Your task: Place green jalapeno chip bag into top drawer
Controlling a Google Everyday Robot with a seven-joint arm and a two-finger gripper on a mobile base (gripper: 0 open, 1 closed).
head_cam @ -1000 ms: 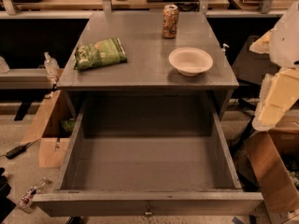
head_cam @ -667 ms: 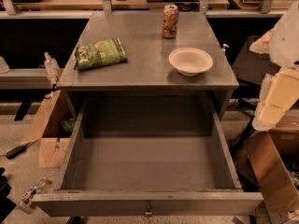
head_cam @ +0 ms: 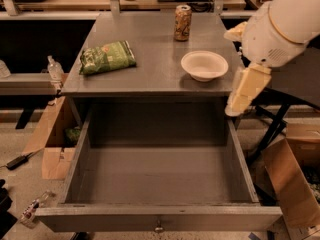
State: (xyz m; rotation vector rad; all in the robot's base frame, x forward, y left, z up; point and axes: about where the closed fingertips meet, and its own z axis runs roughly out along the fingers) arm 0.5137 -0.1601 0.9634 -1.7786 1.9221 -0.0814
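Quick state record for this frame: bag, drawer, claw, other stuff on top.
bag: green jalapeno chip bag, lying on the cabinet top, left side
drawer: top drawer, pulled open, bag not in it
claw: claw, pointing down at the top's right edge, far from the bag
other: white bowl on the right; tan can upright at the back
status: bag not yet grasped

The gripper [head_cam: 236, 104] hangs at middle right, its arm [head_cam: 282, 26] cut off by the upper right corner. Print on the green jalapeno chip bag [head_cam: 106, 57], perhaps lettering, is unreadable.
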